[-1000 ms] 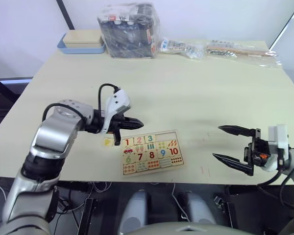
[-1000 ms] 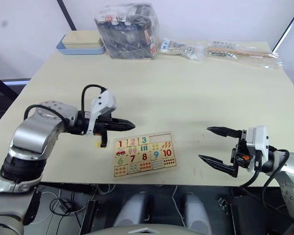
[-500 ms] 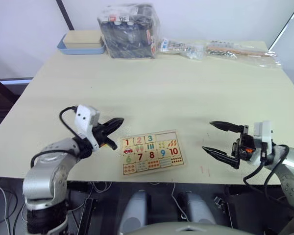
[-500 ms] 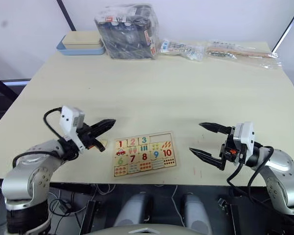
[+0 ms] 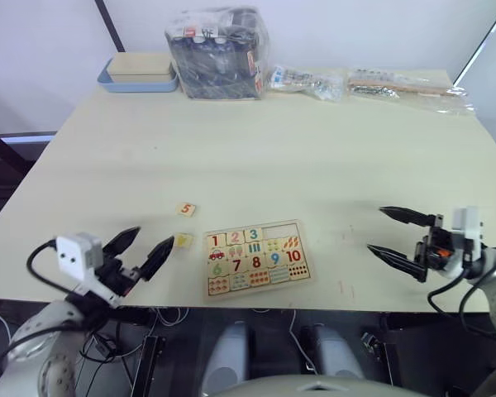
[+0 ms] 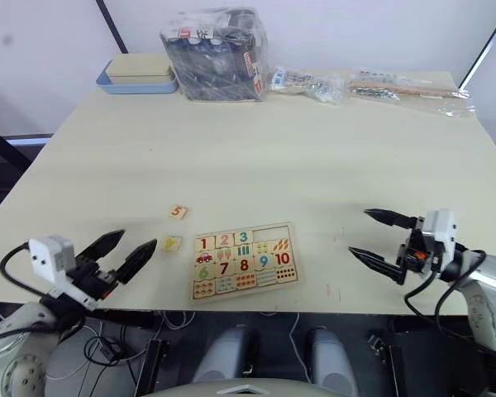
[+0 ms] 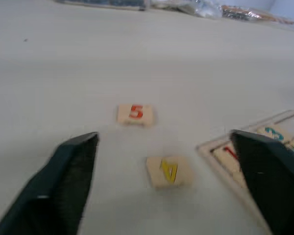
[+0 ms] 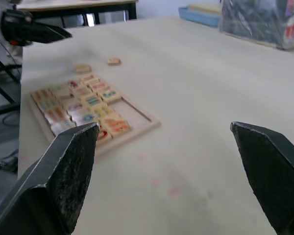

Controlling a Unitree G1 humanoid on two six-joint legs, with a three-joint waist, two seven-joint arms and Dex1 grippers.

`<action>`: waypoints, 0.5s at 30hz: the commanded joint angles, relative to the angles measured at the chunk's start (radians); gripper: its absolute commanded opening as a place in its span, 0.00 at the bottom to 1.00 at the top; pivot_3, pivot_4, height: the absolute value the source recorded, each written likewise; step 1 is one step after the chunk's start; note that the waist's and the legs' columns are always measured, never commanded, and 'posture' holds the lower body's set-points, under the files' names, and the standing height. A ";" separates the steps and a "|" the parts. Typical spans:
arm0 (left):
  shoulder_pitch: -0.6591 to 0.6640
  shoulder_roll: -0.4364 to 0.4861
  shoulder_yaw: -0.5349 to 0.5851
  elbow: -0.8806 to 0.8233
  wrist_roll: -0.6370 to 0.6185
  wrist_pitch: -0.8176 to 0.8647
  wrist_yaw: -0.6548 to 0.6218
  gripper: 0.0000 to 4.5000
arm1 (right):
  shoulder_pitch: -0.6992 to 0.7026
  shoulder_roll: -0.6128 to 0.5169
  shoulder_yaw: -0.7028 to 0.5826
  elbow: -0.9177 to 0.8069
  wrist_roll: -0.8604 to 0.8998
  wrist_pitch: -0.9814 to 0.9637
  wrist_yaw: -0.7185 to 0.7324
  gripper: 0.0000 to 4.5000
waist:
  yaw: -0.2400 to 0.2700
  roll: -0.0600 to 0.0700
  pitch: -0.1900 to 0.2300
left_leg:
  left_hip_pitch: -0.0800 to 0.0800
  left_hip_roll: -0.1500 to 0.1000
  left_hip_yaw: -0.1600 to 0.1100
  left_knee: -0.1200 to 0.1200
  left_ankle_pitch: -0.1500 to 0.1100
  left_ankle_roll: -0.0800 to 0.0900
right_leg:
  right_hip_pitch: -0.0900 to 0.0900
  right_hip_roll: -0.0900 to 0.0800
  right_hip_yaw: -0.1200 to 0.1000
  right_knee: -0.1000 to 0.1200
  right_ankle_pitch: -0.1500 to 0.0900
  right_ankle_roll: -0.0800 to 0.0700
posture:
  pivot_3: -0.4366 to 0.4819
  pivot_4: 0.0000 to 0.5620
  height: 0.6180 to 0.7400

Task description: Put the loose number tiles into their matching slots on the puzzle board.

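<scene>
change: left gripper (image 5: 140, 246) has pulled back off the board to the near left table edge; 1.0 s ago it hung just over the board's left end. A tile marked 5 now lies on the table where none showed at 0.5 s ago. Right gripper (image 5: 395, 234) sits about where it was, shifted slightly to the right.
left gripper state: black fingers spread wide, holding nothing, pointing toward the 4 tile.
right gripper state: black fingers spread wide, empty, low over the table well to the right of the board.
puzzle board: flat pale wooden rectangular tray with thin rim (image 5: 257, 277), near the front edge of the beige table (image 5: 314, 149).
board contents: top row shows 1, 2, 3 seated; 2 slots to their right look open in the right wrist view. Lower rows hold 6 to 10 plus picture and dot tiles.
loose tile 4: small pale wooden square with yellow digit 4 (image 7: 167, 171), just beside the board's left end, not touching.
loose tile 5: small pale wooden square with red digit 5 (image 7: 135, 114), farther back from the 4 tile, apart from it.
blue tray: light blue tray (image 5: 116, 80) at the far left corner, holds a pale wooden box (image 5: 140, 63).
plastic bundle: dark box wrapped in clear plastic (image 5: 218, 40), just beside the blue tray.
</scene>
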State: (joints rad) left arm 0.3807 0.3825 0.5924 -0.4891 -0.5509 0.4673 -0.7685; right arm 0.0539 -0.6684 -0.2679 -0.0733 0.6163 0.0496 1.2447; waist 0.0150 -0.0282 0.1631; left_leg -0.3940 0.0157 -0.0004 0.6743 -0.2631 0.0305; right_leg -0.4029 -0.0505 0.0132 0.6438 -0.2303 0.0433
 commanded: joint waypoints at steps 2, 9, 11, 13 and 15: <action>0.076 0.020 0.045 0.069 -0.014 -0.101 -0.054 0.99 | 0.024 -0.027 -0.076 0.058 0.018 -0.053 0.062 1.00 | -0.002 0.001 0.000 | 0.000 0.000 0.001 0.000 0.000 0.000 | 0.000 0.000 0.000 0.000 0.000 0.000 | 0.48 0.27 1.00; 0.125 0.049 0.064 0.190 -0.019 -0.191 -0.097 0.99 | 0.050 -0.055 -0.119 0.130 0.011 -0.077 0.115 1.00 | -0.001 0.001 -0.001 | 0.001 0.001 0.003 0.000 0.000 0.000 | 0.000 0.001 0.001 0.000 0.000 0.000 | 0.48 0.27 1.00; 0.130 0.055 0.063 0.213 -0.021 -0.207 -0.103 0.99 | 0.055 -0.062 -0.129 0.154 0.005 -0.086 0.124 1.00 | -0.001 0.001 -0.001 | 0.001 0.001 0.003 0.000 0.000 0.001 | 0.000 0.001 0.001 -0.001 0.000 0.000 | 0.48 0.27 1.00; 0.130 0.059 0.058 0.218 -0.025 -0.214 -0.102 0.99 | 0.057 -0.064 -0.133 0.164 0.001 -0.090 0.129 1.00 | -0.001 0.001 -0.001 | 0.001 0.002 0.003 -0.001 -0.001 0.001 | 0.000 0.001 0.001 -0.001 0.000 0.000 | 0.48 0.27 1.00; 0.127 0.064 0.053 0.220 -0.030 -0.214 -0.100 0.99 | 0.058 -0.065 -0.134 0.168 0.002 -0.091 0.134 1.00 | -0.002 0.001 -0.001 | 0.001 0.002 0.004 -0.001 -0.001 0.001 | 0.000 0.001 0.002 -0.001 0.000 0.000 | 0.48 0.27 1.00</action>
State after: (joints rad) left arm 0.5041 0.4328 0.6257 -0.2605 -0.5573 0.2759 -0.8670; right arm 0.1118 -0.7205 -0.3695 0.1004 0.6073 -0.0259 1.3687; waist 0.0134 -0.0274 0.1616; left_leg -0.3925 0.0177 0.0035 0.6736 -0.2637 0.0313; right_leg -0.4032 -0.0496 0.0149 0.6431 -0.2305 0.0434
